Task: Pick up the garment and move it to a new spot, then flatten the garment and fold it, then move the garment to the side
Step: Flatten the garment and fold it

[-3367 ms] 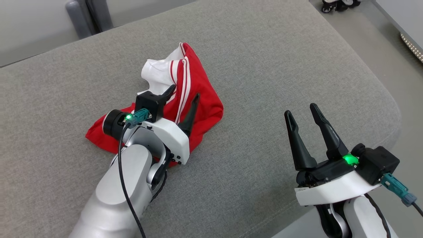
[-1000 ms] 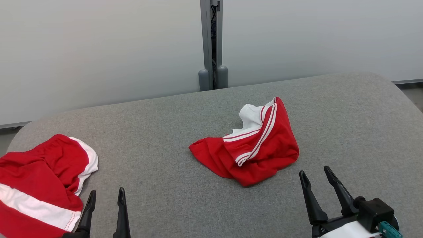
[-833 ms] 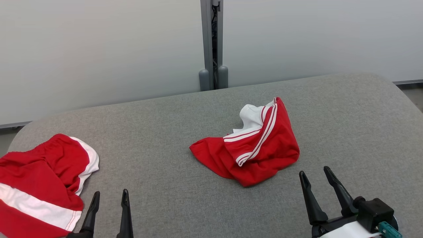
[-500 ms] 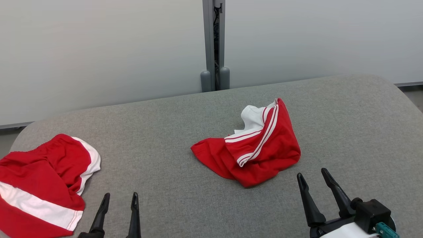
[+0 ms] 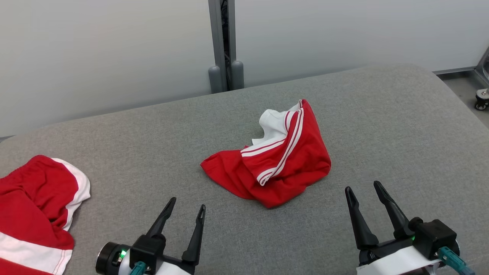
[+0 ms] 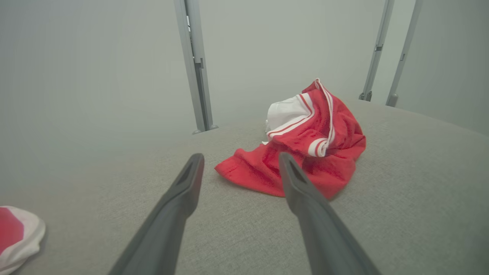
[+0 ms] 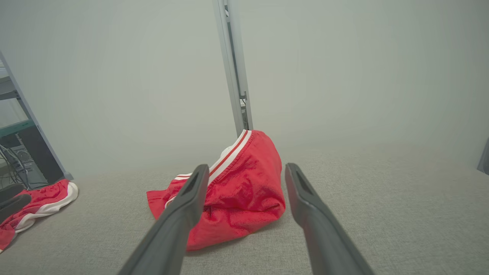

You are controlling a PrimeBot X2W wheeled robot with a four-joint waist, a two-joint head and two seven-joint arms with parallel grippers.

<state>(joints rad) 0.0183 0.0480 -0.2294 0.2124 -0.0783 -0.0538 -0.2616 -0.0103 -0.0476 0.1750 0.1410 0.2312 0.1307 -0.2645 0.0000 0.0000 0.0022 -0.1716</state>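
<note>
The garment (image 5: 271,160), red with white stripes and a white inner part, lies crumpled in the middle of the grey padded surface (image 5: 382,126). My left gripper (image 5: 187,204) stands open at the lower left, short of the garment's near left corner and apart from it. Open too is my right gripper (image 5: 362,187), at the lower right, just right of the garment's near edge. In the left wrist view the garment (image 6: 305,152) lies ahead and to the right of the open fingers (image 6: 183,191). The right wrist view has the garment (image 7: 237,191) just beyond its spread fingers (image 7: 305,202).
A second red and white garment (image 5: 34,214) lies at the surface's left edge, also in the right wrist view (image 7: 42,202). A pale wall with a grey post (image 5: 223,42) stands behind. The surface rounds off at the right, with floor and a castor wheel (image 5: 480,103) beyond.
The head camera has shifted, sliding the whole scene left. My left gripper has come up and forward toward the garment, both still open. The garment lies as before.
</note>
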